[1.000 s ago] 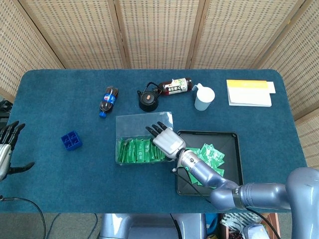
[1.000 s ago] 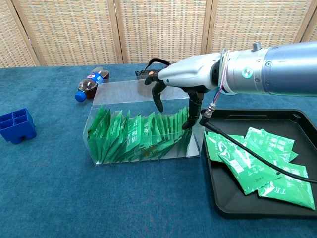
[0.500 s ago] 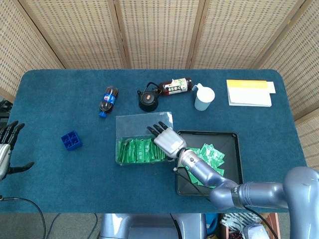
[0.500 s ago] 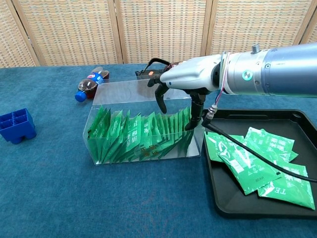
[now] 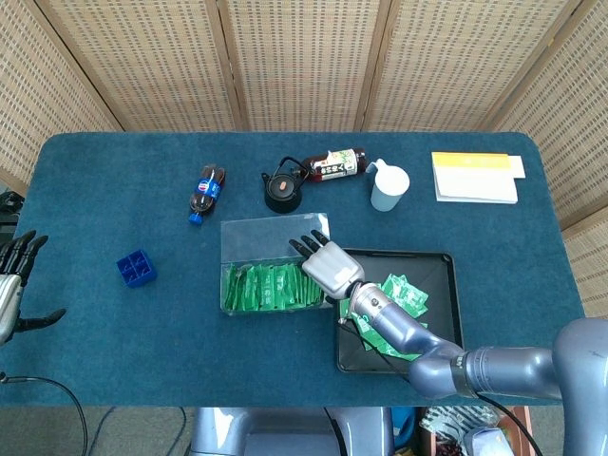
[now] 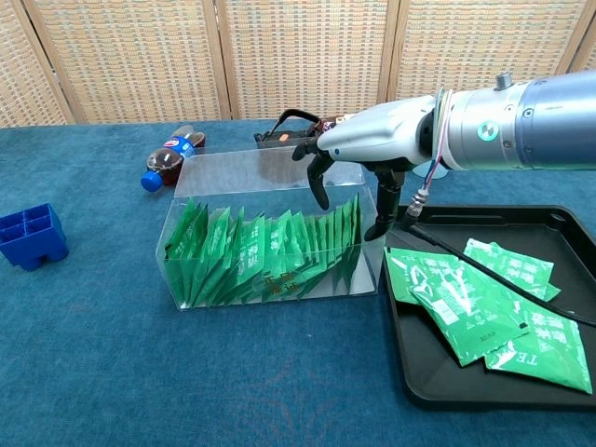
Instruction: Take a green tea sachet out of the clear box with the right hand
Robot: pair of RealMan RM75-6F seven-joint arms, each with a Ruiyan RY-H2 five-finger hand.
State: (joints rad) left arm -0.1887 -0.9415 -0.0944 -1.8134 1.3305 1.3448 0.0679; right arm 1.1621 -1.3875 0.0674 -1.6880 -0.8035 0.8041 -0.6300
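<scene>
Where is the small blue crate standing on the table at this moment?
In the head view the small blue crate stands on the table's left part, alone, left of the clear box and below the cola bottle.

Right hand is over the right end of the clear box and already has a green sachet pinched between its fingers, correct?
Not quite. The right hand is over the right end of the clear box, but it holds nothing: in the chest view its fingers hang apart and bare, with green sachets below them in the box.
</scene>
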